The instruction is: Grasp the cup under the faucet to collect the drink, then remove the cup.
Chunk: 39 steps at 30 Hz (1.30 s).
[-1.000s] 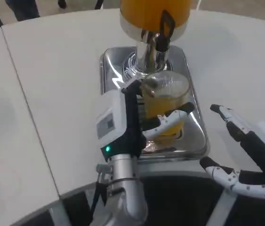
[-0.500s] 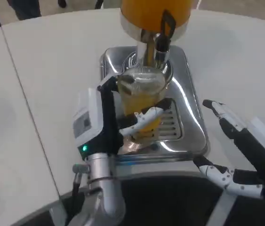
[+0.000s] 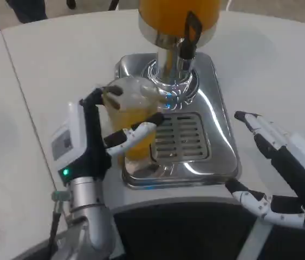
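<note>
Left hand (image 3: 95, 143) grips cup (image 3: 130, 116), seemingly past the tray's edge.

Cup (image 3: 131, 116) left of faucet (image 3: 186, 37), over drip tray (image 3: 217, 146) edge

Clear plastic cup (image 3: 129, 116), upright, partly filled with orange drink, centre-left of frame at the left edge of the shiny metal drip tray (image 3: 217, 146). Faucet (image 3: 187, 38) at top centre, black handle, under the orange dispenser tank (image 3: 168, 13), up and right of the cup.
</note>
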{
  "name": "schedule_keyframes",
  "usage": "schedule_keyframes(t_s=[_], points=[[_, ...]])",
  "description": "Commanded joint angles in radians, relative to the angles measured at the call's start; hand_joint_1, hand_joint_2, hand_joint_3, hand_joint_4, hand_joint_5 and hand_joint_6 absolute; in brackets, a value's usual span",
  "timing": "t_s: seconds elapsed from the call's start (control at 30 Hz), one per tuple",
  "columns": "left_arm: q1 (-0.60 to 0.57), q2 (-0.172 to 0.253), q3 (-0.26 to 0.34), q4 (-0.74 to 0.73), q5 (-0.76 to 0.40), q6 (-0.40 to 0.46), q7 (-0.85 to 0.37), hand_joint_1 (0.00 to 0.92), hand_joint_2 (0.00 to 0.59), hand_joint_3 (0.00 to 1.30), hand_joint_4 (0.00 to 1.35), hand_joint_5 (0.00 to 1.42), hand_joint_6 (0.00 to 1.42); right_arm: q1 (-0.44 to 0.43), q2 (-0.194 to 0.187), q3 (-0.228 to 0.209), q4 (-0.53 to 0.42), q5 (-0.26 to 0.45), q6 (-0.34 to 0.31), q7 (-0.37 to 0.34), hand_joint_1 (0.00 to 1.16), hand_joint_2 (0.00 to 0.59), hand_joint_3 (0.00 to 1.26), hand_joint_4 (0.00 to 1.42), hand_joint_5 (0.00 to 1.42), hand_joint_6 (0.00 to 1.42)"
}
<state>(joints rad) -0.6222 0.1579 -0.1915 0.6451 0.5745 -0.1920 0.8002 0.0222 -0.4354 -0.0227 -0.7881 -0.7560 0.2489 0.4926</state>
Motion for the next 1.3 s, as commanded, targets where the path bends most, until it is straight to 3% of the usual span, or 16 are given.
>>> schedule_keyframes(t_s=[0.03, 0.3, 0.43, 0.83, 0.97, 1.2, 1.3], points=[[0.027, 0.020, 0.031, -0.049, -0.022, -0.016, -0.017, 0.616, 0.047, 1.12, 1.08, 1.42, 1.42, 0.024, -0.023, -0.013, 0.005, -0.038, -0.017, -0.011, 0.52, 0.437, 0.02, 0.00, 0.01, 0.12], [0.069, 0.051, 0.085, -0.100, -0.048, -0.024, -0.045, 0.616, 0.046, 1.13, 1.08, 1.42, 1.42, 0.005, -0.024, -0.006, 0.029, -0.047, -0.035, -0.025, 0.51, 0.444, 0.01, 0.00, 0.00, 0.11], [0.101, 0.059, 0.105, -0.155, -0.071, -0.043, -0.078, 0.616, 0.046, 1.13, 1.08, 1.42, 1.42, 0.004, -0.030, -0.005, 0.038, -0.090, -0.050, -0.038, 0.51, 0.446, 0.01, 0.00, 0.00, 0.10], [0.266, 0.058, 0.132, -0.438, -0.097, -0.048, -0.206, 0.616, 0.045, 1.14, 1.09, 1.42, 1.42, -0.004, -0.066, -0.020, 0.055, -0.087, -0.098, -0.036, 0.47, 0.453, 0.01, 0.00, 0.00, 0.09], [0.333, 0.062, 0.138, -0.538, -0.091, -0.061, -0.240, 0.616, 0.045, 1.14, 1.09, 1.42, 1.42, -0.006, -0.083, -0.042, 0.060, -0.078, -0.103, -0.030, 0.42, 0.461, 0.00, 0.00, 0.00, 0.07], [0.444, 0.078, 0.132, -0.704, -0.075, -0.116, -0.304, 0.616, 0.045, 1.15, 1.09, 1.42, 1.42, 0.060, -0.076, -0.066, 0.048, -0.109, -0.215, -0.168, 0.38, 0.489, 0.00, 0.00, 0.00, 0.05], [0.487, 0.083, 0.128, -0.762, -0.064, -0.138, -0.329, 0.616, 0.045, 1.15, 1.09, 1.42, 1.42, 0.097, -0.070, -0.067, 0.040, -0.103, -0.241, -0.180, 0.38, 0.499, 0.00, 0.00, 0.00, 0.04]])
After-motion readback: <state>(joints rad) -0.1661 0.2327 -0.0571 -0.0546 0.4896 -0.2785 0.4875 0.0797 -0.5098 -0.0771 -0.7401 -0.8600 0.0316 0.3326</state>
